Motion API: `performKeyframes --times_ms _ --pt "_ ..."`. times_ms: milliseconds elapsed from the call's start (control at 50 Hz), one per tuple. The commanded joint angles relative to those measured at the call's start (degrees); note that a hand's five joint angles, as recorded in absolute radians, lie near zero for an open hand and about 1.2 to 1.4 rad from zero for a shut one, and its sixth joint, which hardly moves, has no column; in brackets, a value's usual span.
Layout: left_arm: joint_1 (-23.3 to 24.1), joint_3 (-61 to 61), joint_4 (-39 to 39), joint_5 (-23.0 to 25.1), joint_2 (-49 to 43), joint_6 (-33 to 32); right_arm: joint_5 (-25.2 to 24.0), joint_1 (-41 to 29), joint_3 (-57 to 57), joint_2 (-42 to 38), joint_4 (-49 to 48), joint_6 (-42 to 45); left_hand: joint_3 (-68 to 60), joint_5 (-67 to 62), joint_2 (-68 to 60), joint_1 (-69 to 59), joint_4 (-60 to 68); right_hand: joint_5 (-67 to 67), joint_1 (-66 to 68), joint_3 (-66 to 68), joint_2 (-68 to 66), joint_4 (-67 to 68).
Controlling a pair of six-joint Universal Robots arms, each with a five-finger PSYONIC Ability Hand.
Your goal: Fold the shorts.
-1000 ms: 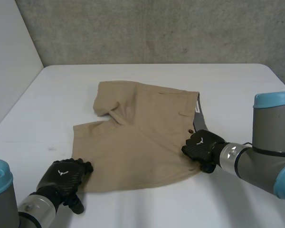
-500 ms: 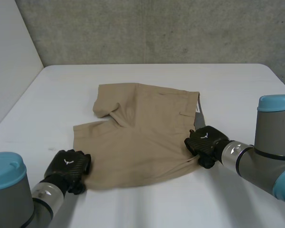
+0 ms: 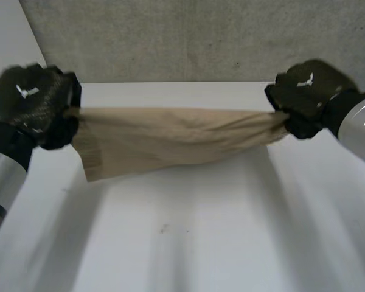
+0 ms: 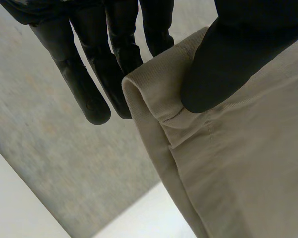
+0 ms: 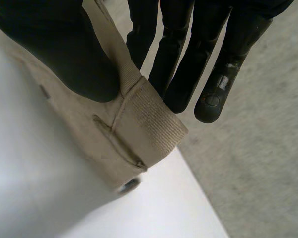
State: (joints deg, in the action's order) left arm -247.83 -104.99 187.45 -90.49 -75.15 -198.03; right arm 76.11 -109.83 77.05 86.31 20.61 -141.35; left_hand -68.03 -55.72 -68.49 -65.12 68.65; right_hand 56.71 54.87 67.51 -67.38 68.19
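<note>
The tan shorts [image 3: 170, 141] hang in the air above the white table [image 3: 188, 237], stretched between both hands. My left hand [image 3: 33, 103] is shut on the leg-hem corner: in the left wrist view the thumb [image 4: 228, 64] pins the shorts' hem [image 4: 154, 99] against straight fingers [image 4: 119, 54]. My right hand [image 3: 307, 94] is shut on the waistband end; in the right wrist view its thumb [image 5: 69, 54] presses the waistband [image 5: 139, 124], with its buttonhole, against the fingers [image 5: 179, 64]. The cloth sags a little between the hands and a flap droops below the left one.
A grey concrete wall [image 3: 188, 36] rises behind the table's far edge. A pale side wall [image 3: 6, 36] stands at the left. Bare tabletop lies under the lifted shorts.
Both hands closed on the shorts' near edge and lifted it high off the table. The shorts went from lying flat to hanging stretched between the raised hands.
</note>
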Motion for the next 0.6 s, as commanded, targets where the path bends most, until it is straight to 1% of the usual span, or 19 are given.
performKeyframes --times_ms 20,60,120,140,200,220,260,300,320,360,380,420,440,460,480,500,560,580,600 --pt "0.16 2.42 -0.68 0.05 -5.69 -0.08 0.01 -0.12 -2.25 -2.36 1.54 -0.06 -11.97 -14.28 -11.51 -14.88 11.35 13.29 25.13 12.49 -12.62 11.81" --pt "0.33 3.55 -0.6 0.05 -10.95 -0.08 0.09 -0.21 -2.34 -6.82 1.72 -0.06 -11.97 -14.28 -11.51 -14.88 11.35 13.29 25.13 12.49 -12.62 11.81" --pt "0.51 5.14 -0.6 0.05 -16.24 -0.17 0.18 -0.38 -3.13 -12.02 1.98 -0.15 -11.97 -14.28 -11.51 -14.88 11.35 13.29 25.13 12.49 -12.62 11.81" --pt "0.51 6.45 -0.6 -0.13 -20.17 -0.17 0.44 -0.38 -3.74 -14.82 2.33 -0.06 -11.97 -14.28 -11.51 -14.88 11.35 13.29 25.13 12.49 -12.62 11.81" --pt "0.42 9.53 -0.51 -0.22 -26.26 -0.52 1.32 -0.47 -6.46 -19.32 2.69 -0.15 -11.97 -14.28 -11.51 -14.88 11.35 13.29 25.13 12.49 -12.62 11.81" --pt "0.42 12.5 -0.42 -0.3 -30.54 -1.3 2.37 -0.56 -8.73 -22.55 2.69 -0.15 -11.97 -14.28 -11.51 -14.88 11.35 13.29 25.13 12.49 -12.62 11.81" --pt "0.33 16.98 -0.16 -0.39 -35.3 -3.14 4.65 -0.73 -13.9 -27.21 2.42 -0.06 -11.97 -14.28 -11.51 -14.88 11.35 13.29 25.13 12.49 -12.62 11.81" --pt "0.24 20.86 0.28 -0.48 -38.04 -5.08 6.24 -0.91 -17.44 -29.52 1.98 -0.24 -11.97 -14.28 -11.51 -14.88 11.35 13.29 25.13 12.49 -12.62 11.81" --pt "0.42 25.92 1.24 -0.65 -40.49 -7.44 7.55 -1.08 -22.24 -31.7 1.03 -0.85 -11.97 -14.28 -11.51 -14.88 11.35 13.29 25.13 12.49 -12.62 11.81" --pt "0.51 30.52 2.47 -1.01 -42.0 -9.39 8.26 -1.7 -27.01 -33.3 -1.26 -1.38 -11.97 -14.28 -11.51 -14.88 11.35 13.29 25.13 12.49 -12.62 11.81" --pt "0.68 35.94 3.96 -1.27 -43.23 -11.48 8.7 -2.75 -32.34 -34.7 -5.1 -2.16 -11.97 -14.28 -11.51 -14.88 11.35 13.29 25.13 12.49 -12.62 11.81" --pt "1.12 41.68 5.46 -1.53 -44.11 -12.73 8.62 -3.72 -37.56 -35.77 -10.12 -3.05 -11.97 -14.28 -11.51 -14.88 11.35 13.29 25.13 12.49 -12.62 11.81" --pt "1.64 47.62 7.12 -1.45 -44.64 -13.95 8.18 -4.59 -41.41 -36.2 -16.41 -3.49 -11.97 -14.28 -11.51 -14.88 11.35 13.29 25.13 12.49 -12.62 11.81" --pt "1.91 50.55 8.18 -1.45 -44.82 -14.05 8.09 -4.78 -42.93 -36.3 -20.13 -3.14 -11.97 -14.28 -11.51 -14.88 11.35 13.29 25.13 12.49 -12.62 11.81" --pt "1.83 53.11 9.41 -1.36 -44.91 -13.88 8.0 -4.95 -43.99 -36.47 -24.08 -3.14 -11.97 -14.28 -11.51 -14.88 11.35 13.29 25.13 12.49 -12.62 11.81" --pt "1.65 57.48 12.55 -1.45 -44.82 -13.53 7.92 -4.78 -44.96 -36.47 -32.3 -4.01 -11.97 -14.28 -11.51 -14.88 11.35 13.29 25.13 12.49 -12.62 11.81" --pt "2.17 62.0 17.67 -2.24 -44.38 -12.21 7.91 -5.13 -44.44 -35.86 -43.95 -3.67 -11.97 -14.28 -11.51 -14.88 11.35 13.29 25.13 12.49 -12.62 11.81" --pt "2.79 62.27 20.73 -2.59 -44.29 -10.9 8.09 -5.22 -43.4 -34.99 -48.86 -3.32 -11.97 -14.28 -11.51 -14.88 11.35 13.29 25.13 12.49 -12.62 11.81" --pt "2.97 61.93 21.89 -2.76 -44.12 -10.37 8.0 -5.22 -42.86 -34.54 -49.95 -3.31 -11.97 -14.28 -11.51 -14.88 11.35 13.29 25.13 12.49 -12.62 11.81"
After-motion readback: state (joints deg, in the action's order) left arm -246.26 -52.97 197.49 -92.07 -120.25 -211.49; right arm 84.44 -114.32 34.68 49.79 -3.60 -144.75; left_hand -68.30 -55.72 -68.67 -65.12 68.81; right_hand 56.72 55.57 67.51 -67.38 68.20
